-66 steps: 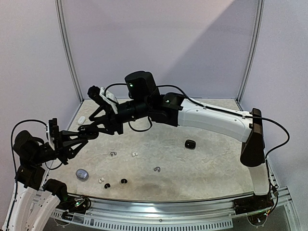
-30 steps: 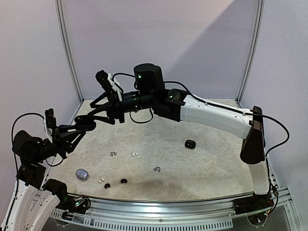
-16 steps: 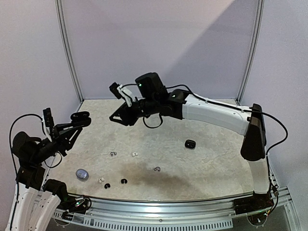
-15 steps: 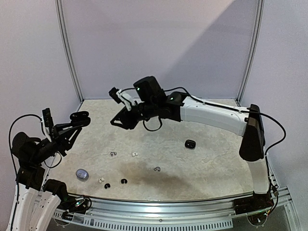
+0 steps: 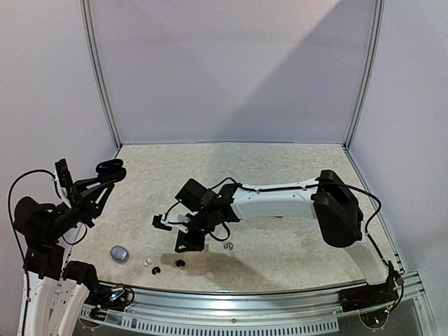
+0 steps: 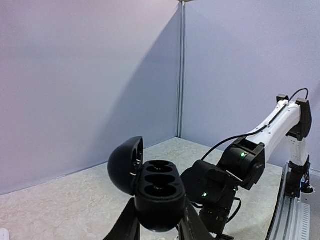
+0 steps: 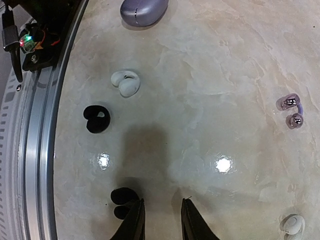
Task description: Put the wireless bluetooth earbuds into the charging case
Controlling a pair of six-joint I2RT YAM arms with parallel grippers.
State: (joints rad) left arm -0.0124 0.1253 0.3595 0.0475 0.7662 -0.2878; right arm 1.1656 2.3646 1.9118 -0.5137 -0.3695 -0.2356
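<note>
**Right claw [image 7: 160,225] low over the scattered earbuds; left claw [image 6: 159,220] holds the open charging case [image 6: 159,192] aloft.**

The right claw's jaws stand parted over bare table [image 7: 215,75], grasping nothing. One black earbud [image 7: 121,202] lies just outside its near finger, not between the jaws; whether they touch I cannot tell. A second black earbud [image 7: 96,119] and a white earbud [image 7: 126,83] lie further left along the near edge, with a lavender case [image 7: 144,10] left of them. A silvery hooked earbud [image 7: 291,111] sits well apart on the far side. The left claw is clenched on the black charging case, lid tipped back and wells showing, raised at the table's left, well apart from every earbud.
</note>
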